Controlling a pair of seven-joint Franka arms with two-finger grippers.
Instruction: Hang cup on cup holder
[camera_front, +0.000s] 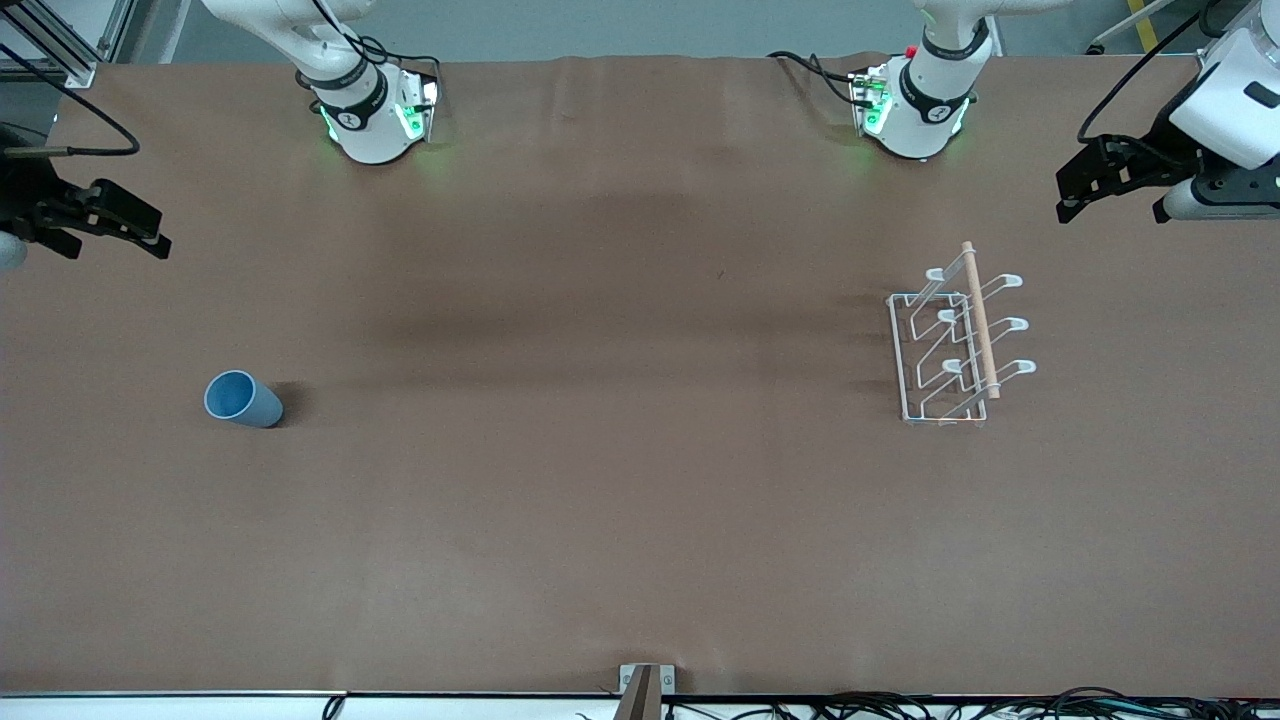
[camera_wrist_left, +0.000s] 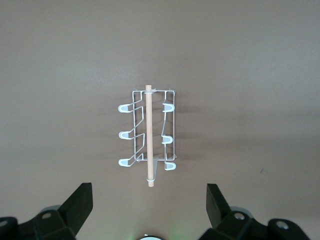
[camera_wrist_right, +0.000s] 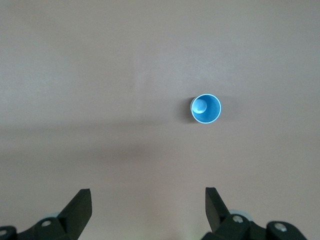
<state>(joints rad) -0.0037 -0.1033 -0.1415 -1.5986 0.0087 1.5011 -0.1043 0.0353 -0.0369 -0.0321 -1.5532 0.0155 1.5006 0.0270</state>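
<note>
My right gripper (camera_front: 150, 235) hangs high over the table's edge at the right arm's end, fingers (camera_wrist_right: 80, 207) spread wide with nothing between them, and there's the cup (camera_front: 243, 399) on the brown table (camera_front: 600, 500) toward that same end, nearer the front camera than my gripper's spot. It stands upright, mouth open to the ceiling, so in my right wrist view I look straight down into it (camera_wrist_right: 206, 108). At the left arm's end, my left gripper (camera_front: 1085, 190) hovers over the table edge too, fingers (camera_wrist_left: 80, 205) parted and holding nothing. The cup holder (camera_front: 958, 345) sits on the table near it, well apart from the cup. Its wooden rod (camera_front: 980, 320) runs along the top, its long axis going from the robots' bases toward the front camera, and the looped prongs (camera_wrist_left: 124, 135) angle out to both sides, three a side.
</note>
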